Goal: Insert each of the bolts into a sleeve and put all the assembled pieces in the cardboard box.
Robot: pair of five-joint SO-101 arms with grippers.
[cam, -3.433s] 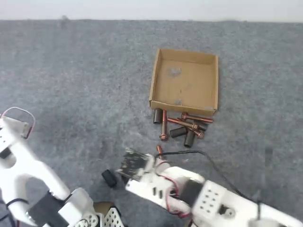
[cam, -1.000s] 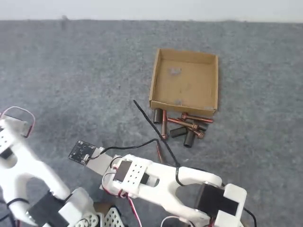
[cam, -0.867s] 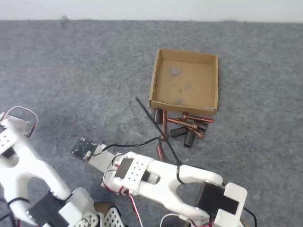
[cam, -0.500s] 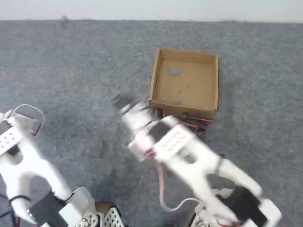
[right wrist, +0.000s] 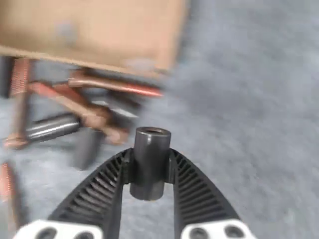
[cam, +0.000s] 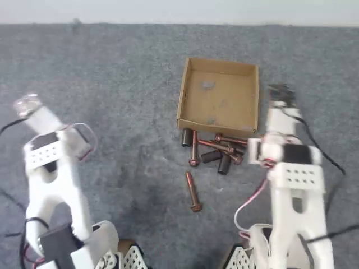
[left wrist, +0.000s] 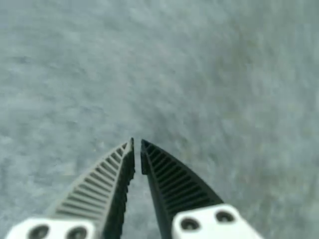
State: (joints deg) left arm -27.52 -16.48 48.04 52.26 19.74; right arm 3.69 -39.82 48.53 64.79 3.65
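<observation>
The cardboard box (cam: pixel 219 95) lies open at the middle back with no pieces in it. Just in front of it is a pile of copper bolts (cam: pixel 194 147) and dark sleeves (cam: pixel 224 163). One bolt (cam: pixel 192 191) lies alone nearer the front. My right arm (cam: pixel 286 157) stands to the right of the pile. My right gripper (right wrist: pixel 149 158) is shut on a dark sleeve (right wrist: pixel 149 142), held upright above the carpet beside the pile (right wrist: pixel 89 114) and near the box (right wrist: pixel 94 25). My left arm (cam: pixel 53 157) is far left. My left gripper (left wrist: pixel 137 145) is shut on nothing over bare carpet.
Grey carpet (cam: pixel 112 84) covers the table, with a pale wall strip (cam: pixel 168 11) along the back. Cables trail from both arms. Open floor lies left of the box and between the arms.
The right arm has swung from the near left across the pile to its right side. The left arm has moved away from the front edge. The lone bolt is now uncovered.
</observation>
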